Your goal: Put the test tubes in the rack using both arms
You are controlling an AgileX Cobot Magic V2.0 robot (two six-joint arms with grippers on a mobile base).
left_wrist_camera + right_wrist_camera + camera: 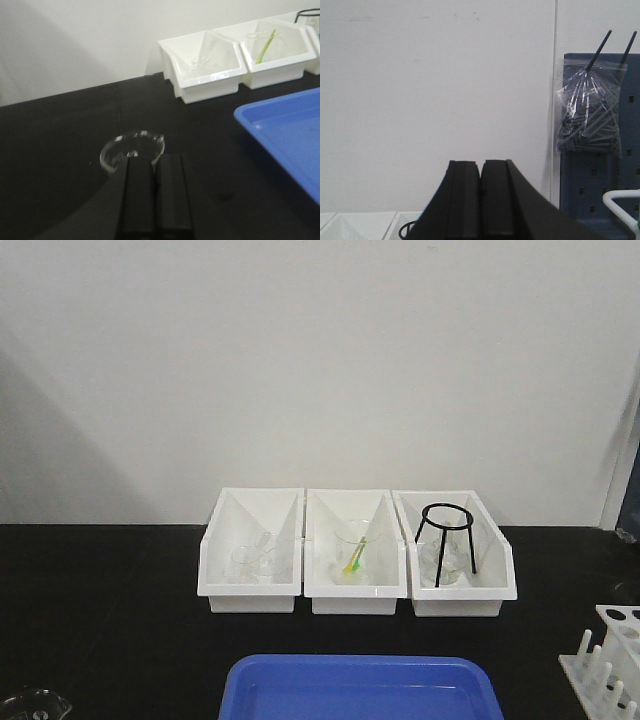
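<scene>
Front-facing view: three white bins (357, 580) stand on the black worktop (100, 620), the rack (608, 660) at its right edge beside a blue tray (360, 688). Test tubes (262, 552) appear to lie in the leftmost bin, though glare blurs them. Left gripper (155, 165), above a beaker (132, 150), and right gripper (480, 172) have jaws pressed together, empty. Transfer not yet begun; next, jaws must part and reach the bin.

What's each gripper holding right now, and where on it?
Nothing. The left gripper is shut with no object between its fingers, in front of the beaker. The right gripper is shut too, empty, facing the wall.
</scene>
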